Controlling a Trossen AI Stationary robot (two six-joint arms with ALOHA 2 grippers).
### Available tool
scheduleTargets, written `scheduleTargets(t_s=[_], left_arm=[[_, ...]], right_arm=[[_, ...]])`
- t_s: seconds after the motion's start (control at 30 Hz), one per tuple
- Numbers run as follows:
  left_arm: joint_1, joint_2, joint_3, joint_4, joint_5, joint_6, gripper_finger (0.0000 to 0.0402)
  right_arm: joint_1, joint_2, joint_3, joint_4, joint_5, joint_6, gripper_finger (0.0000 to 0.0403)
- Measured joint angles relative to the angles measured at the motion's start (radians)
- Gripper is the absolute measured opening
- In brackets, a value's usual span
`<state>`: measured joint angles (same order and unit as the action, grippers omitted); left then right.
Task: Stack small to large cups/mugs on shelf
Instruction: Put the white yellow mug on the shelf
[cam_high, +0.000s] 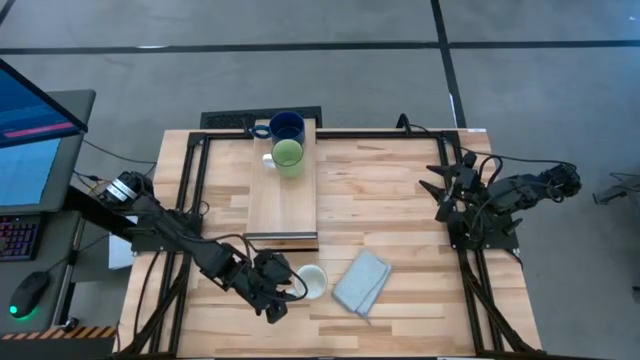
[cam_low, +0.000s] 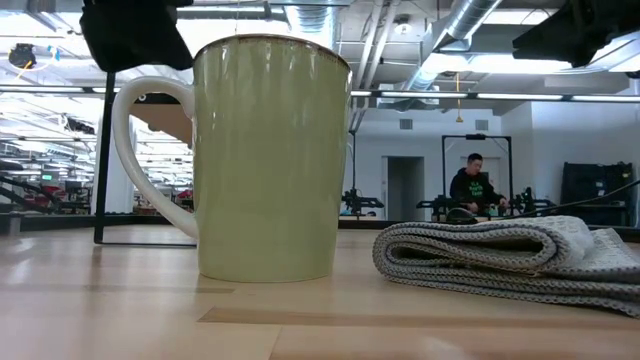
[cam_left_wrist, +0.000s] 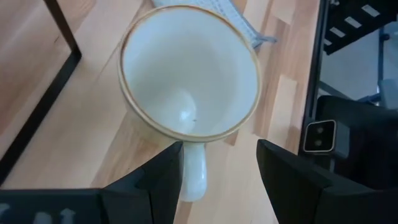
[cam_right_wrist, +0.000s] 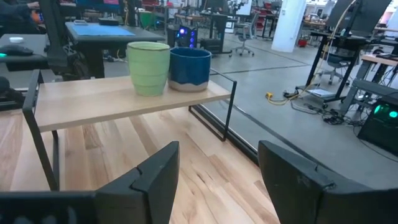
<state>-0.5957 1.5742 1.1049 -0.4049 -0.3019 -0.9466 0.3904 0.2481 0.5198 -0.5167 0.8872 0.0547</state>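
Down in the lower middle of the high view, the left gripper (cam_high: 278, 290) sits right beside the light green mug with the white inside (cam_high: 311, 281), which stands upright on the table (cam_high: 400, 200) just below the near end of the shelf (cam_high: 283, 200). From the left wrist view the fingers (cam_left_wrist: 158, 180) are part open, one on each side of the mug's handle (cam_left_wrist: 194, 174), with the open white mouth of the mug (cam_left_wrist: 189, 71) filling the upper centre of that frame; neither finger visibly presses the handle. The folded grey cloth (cam_high: 361, 282) lies just to the right of the mug, near it but apart. Up at the top centre of the high view, the dark blue mug (cam_high: 286, 127) and the other light green mug (cam_high: 288, 156) stand side by side at the far end of the shelf, close together, the green one nearer the middle of the plank. Over at the right edge, the right gripper (cam_high: 440, 190) hangs above the table, well apart from all the mugs, its fingers (cam_right_wrist: 155, 174) held part open with nothing between them.
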Motion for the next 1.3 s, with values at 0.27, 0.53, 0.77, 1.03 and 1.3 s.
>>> scheduleTargets(t_s=[0.27, 0.53, 0.77, 1.03, 1.3], left_arm=[[0.000, 0.000, 0.000, -0.074, -0.023, -0.033, 0.0195], [-0.001, 0.034, -0.002, -0.067, 0.010, -0.044, 0.0195], [0.001, 0.057, 0.000, -0.052, 0.018, -0.044, 0.0195], [0.002, 0.066, -0.001, -0.048, 0.055, -0.052, 0.0195], [0.002, 0.066, -0.001, -0.049, 0.056, -0.051, 0.0195]], right_arm=[[0.000, 0.000, 0.000, 0.000, 0.000, 0.005, 0.0240], [0.000, 0.000, 0.000, 0.000, 0.000, 0.007, 0.0240], [0.000, 0.000, 0.000, -0.001, 0.000, 0.008, 0.0240], [0.000, 0.000, 0.000, -0.001, 0.000, 0.008, 0.0240], [0.000, 0.000, 0.000, -0.001, 0.000, 0.008, 0.0240]])
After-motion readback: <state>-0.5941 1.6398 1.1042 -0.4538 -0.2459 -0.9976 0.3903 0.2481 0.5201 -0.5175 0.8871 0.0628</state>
